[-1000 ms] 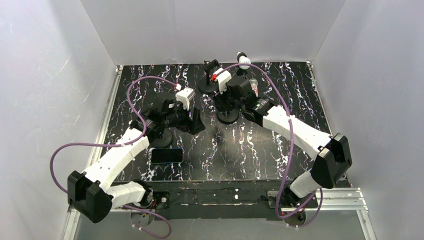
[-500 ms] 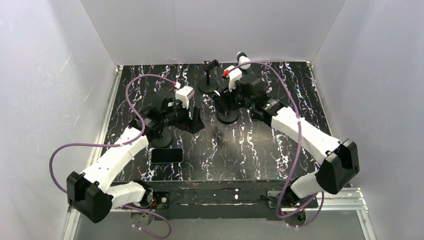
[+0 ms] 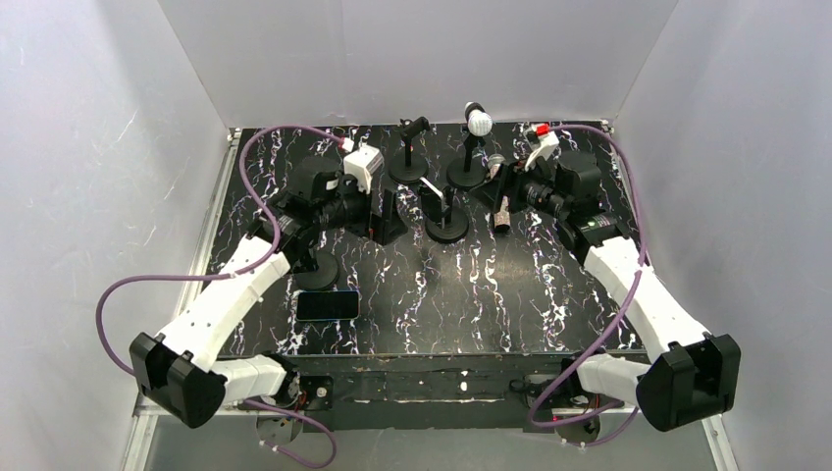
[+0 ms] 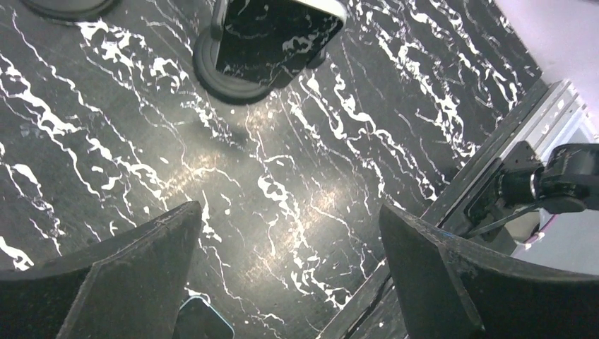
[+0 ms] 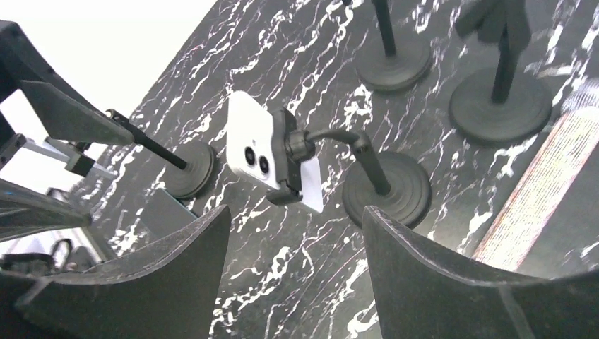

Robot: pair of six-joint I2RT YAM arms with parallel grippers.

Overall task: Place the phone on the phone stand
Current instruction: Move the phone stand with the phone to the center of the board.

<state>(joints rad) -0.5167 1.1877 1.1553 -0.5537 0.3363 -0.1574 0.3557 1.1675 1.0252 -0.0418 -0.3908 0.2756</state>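
Past a dark phone lying flat near the front edge, the left gripper gapes empty beside the phone stand — white phone clamped in its holder — and the right gripper beyond is open too, so placing looks done; next, retreat without nudging it.

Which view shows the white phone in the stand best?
The right wrist view: the white phone is central, its back and two lenses clear, clamped in the stand. The left wrist view shows only its dark screen, cut at the top. The top view shows a small sliver.
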